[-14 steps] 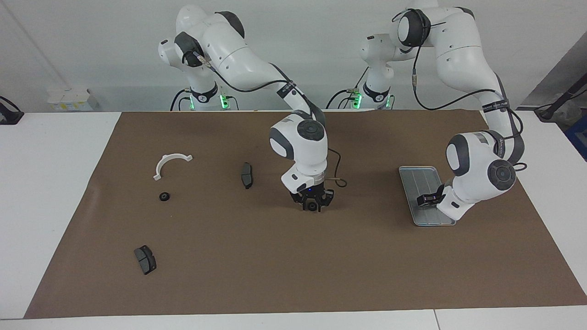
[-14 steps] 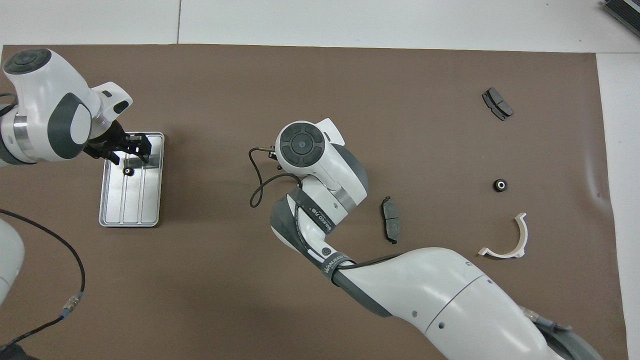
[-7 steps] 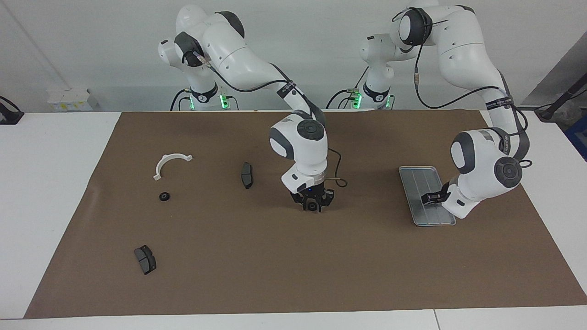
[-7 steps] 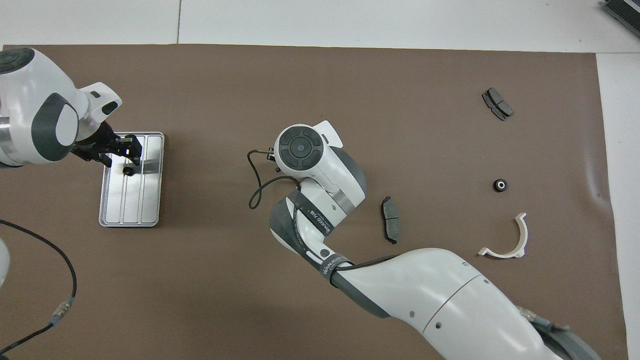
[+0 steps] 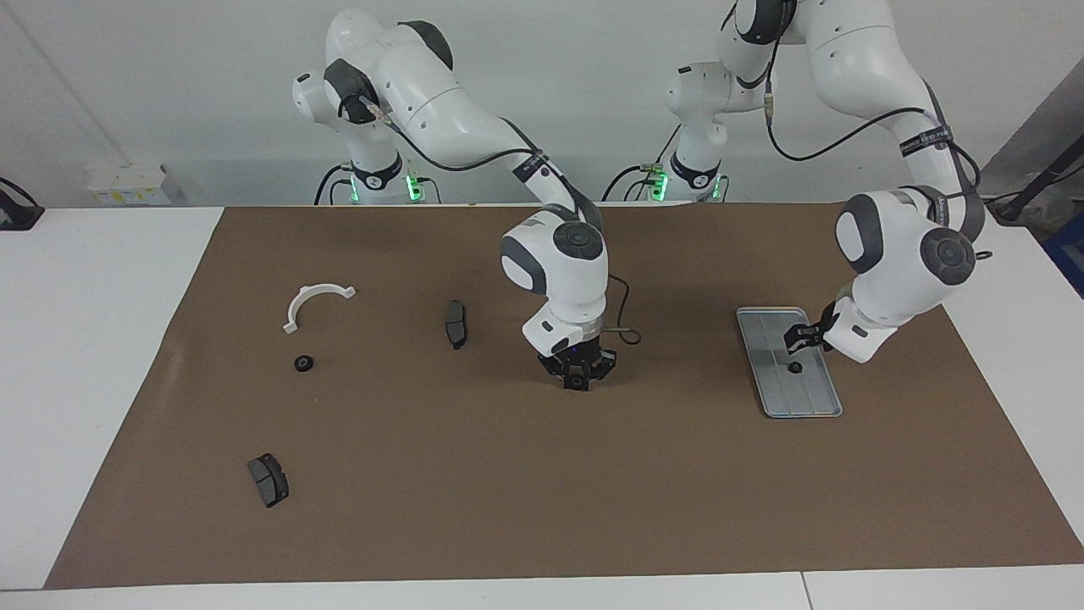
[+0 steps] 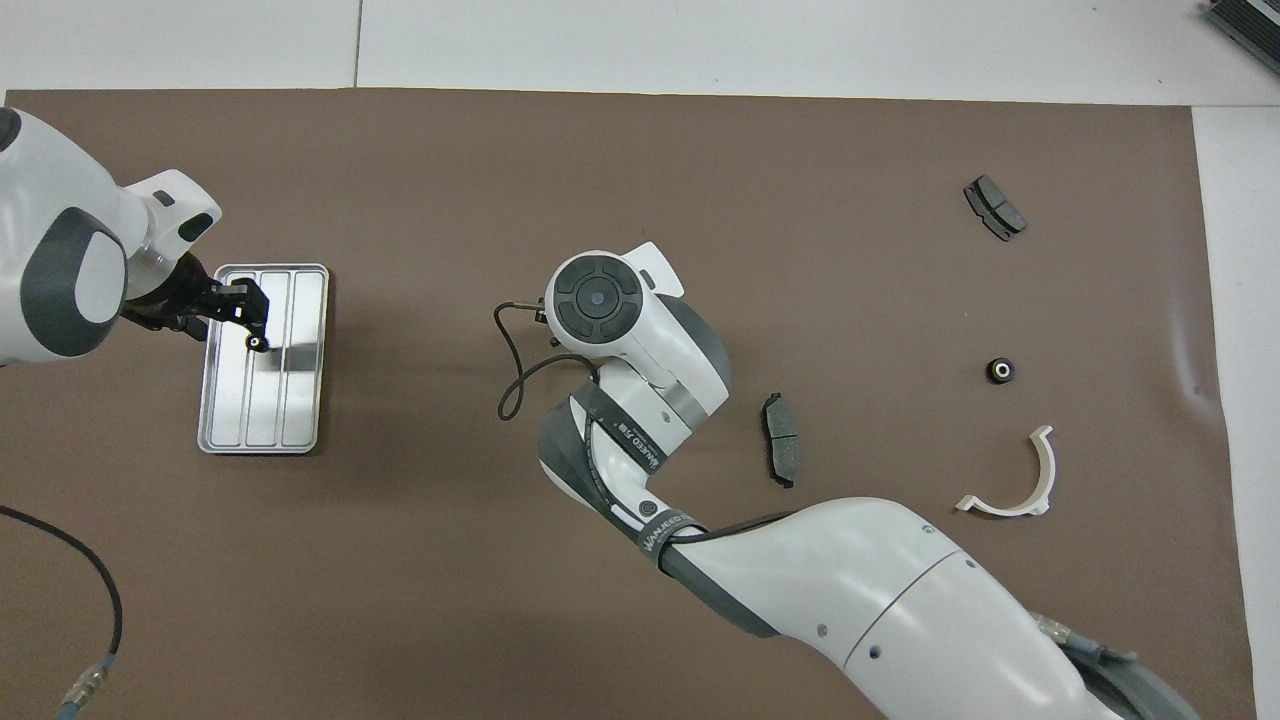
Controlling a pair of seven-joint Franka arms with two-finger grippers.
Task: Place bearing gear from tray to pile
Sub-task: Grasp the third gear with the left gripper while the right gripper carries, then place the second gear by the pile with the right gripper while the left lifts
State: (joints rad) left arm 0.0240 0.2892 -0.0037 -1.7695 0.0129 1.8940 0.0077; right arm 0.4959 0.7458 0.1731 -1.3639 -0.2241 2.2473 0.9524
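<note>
Black and small, the bearing gear (image 5: 577, 384) is pinched between the closed tips of the right gripper (image 5: 577, 378), which points straight down, low over the middle of the brown mat (image 5: 508, 491). In the overhead view the arm's own wrist covers that gripper, so only the facing view shows the grip. The right arm reaches in a long bend from its base to that spot. At the left arm's end of the mat, the left gripper (image 5: 803, 336) (image 6: 238, 303) hangs over the half of the tray (image 5: 817, 407) (image 6: 300, 420) farther from the robots. Its fingers are spread a little and hold nothing. A second gear (image 5: 794, 368) (image 6: 256, 343) lies on the tray floor near its middle, just under the gripper and apart from it. The tray is silver-grey metal with lengthwise ridges and lies flat on the mat. Toward the right arm's end the pile is a loose scatter. A white half-ring bracket (image 5: 315, 303) (image 6: 1015, 480) lies there, with a third gear (image 5: 303, 363) (image 6: 1000, 370) just beside it, farther from the robots. One dark brake pad (image 5: 456, 324) (image 6: 781, 452) lies between the bracket and the right gripper. Another brake pad (image 5: 268, 479) (image 6: 995, 207) lies well apart from them, farthest from the robots.
</note>
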